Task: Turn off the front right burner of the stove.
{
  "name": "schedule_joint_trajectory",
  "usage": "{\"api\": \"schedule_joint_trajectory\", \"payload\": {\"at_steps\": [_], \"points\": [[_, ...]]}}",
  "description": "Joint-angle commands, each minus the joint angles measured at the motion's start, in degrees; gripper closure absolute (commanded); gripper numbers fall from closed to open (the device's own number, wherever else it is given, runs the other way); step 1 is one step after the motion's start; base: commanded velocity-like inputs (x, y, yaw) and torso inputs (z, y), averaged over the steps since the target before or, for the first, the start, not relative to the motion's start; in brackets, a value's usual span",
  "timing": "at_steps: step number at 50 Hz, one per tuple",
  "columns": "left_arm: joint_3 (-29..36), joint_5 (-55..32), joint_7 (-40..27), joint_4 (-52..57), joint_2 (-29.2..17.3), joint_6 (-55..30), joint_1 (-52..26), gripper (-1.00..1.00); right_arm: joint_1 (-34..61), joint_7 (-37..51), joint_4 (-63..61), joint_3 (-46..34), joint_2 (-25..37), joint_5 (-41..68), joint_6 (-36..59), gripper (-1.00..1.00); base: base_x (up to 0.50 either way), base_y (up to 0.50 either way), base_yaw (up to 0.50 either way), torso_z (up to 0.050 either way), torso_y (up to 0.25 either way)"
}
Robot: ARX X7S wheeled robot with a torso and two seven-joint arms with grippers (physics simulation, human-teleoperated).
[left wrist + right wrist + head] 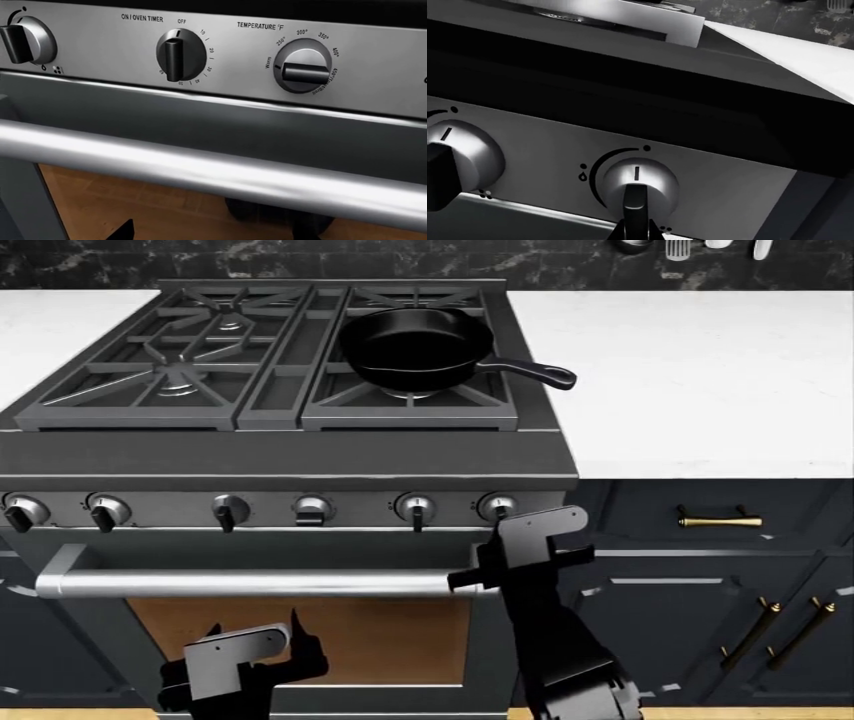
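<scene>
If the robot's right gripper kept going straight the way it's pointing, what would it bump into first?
Probably the rightmost silver knob on the stove front. The right wrist view looks straight at that knob, and the right gripper sits just below it in the head view. How much gap is left is hard to judge.

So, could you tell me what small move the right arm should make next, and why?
Probably ease the right gripper forward onto the rightmost knob and close on it. In the right wrist view that knob sits dead ahead, but no fingers are shown gripping it. The skillet sits over the front right burner.
</scene>
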Motion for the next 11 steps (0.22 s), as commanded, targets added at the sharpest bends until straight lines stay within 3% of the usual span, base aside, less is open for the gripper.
{"api": "schedule_joint_trajectory", "payload": {"at_steps": [1,11], "points": [[0.1,-0.4,-0.4,0.0,-0.3,0.0,0.1,-1.0,0.1,-4.4,1.3,-1.3,-1.9,7.6,-0.5,1.0,0.0,0.0,0.0,0.0,0.0],[0.4,-0.5,-0.7,-0.2,-0.4,0.2,-0.1,-1.0,-0.2,-4.8,1.0,-0.4,-1.9,11.1,-0.7,1.0,0.0,0.0,0.0,0.0,0.0]]}}
